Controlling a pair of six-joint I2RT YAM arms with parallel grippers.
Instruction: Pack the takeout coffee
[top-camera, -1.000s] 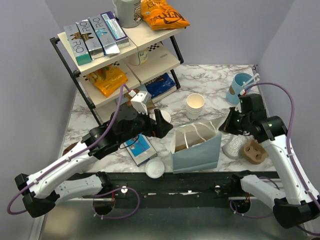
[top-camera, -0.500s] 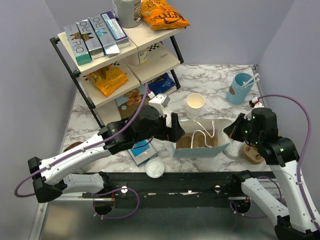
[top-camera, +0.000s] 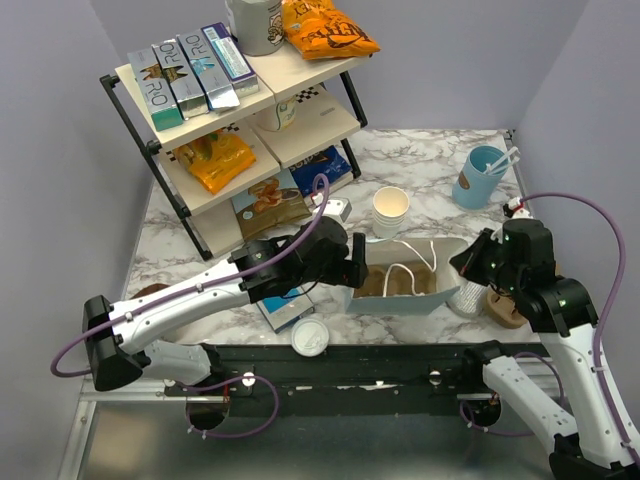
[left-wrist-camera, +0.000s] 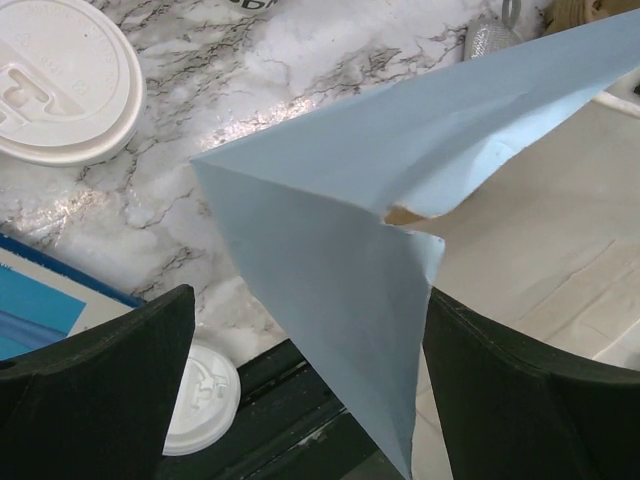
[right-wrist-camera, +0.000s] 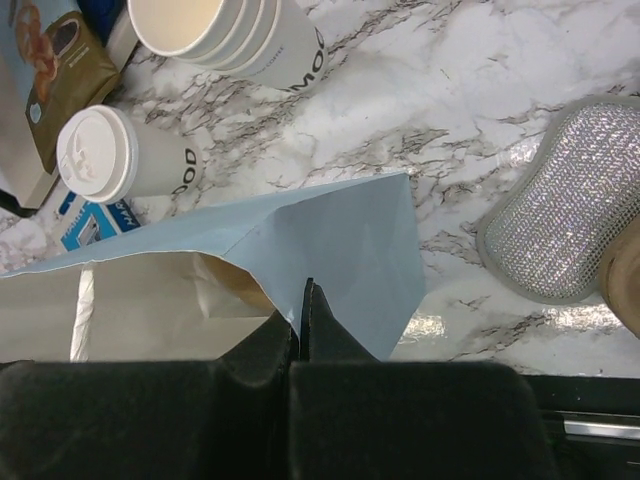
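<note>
The takeout coffee (right-wrist-camera: 100, 153), a cream cup with a white sip lid (left-wrist-camera: 58, 78), stands on the marble just behind the blue paper bag's left end. My left arm hides it in the top view. The bag (top-camera: 395, 300) lies stretched wide with its mouth open. My left gripper (left-wrist-camera: 310, 400) is open and straddles the bag's left corner (left-wrist-camera: 320, 220), one finger outside and one inside. My right gripper (right-wrist-camera: 302, 300) is shut on the bag's right edge (right-wrist-camera: 340, 240); in the top view it shows as the right gripper (top-camera: 470, 262).
A stack of lidless cups (top-camera: 390, 210) stands behind the bag. A loose white lid (top-camera: 311, 337) and a blue box (top-camera: 283, 300) lie near the front edge. A silver sponge (top-camera: 465, 297), a brown item (top-camera: 508, 308), a blue mug (top-camera: 480, 178) and a snack shelf (top-camera: 230, 110) stand around.
The bag went from standing upright to being pulled wide open. My left arm swung right to the bag's left corner. My right gripper drew the bag's right edge rightward.
</note>
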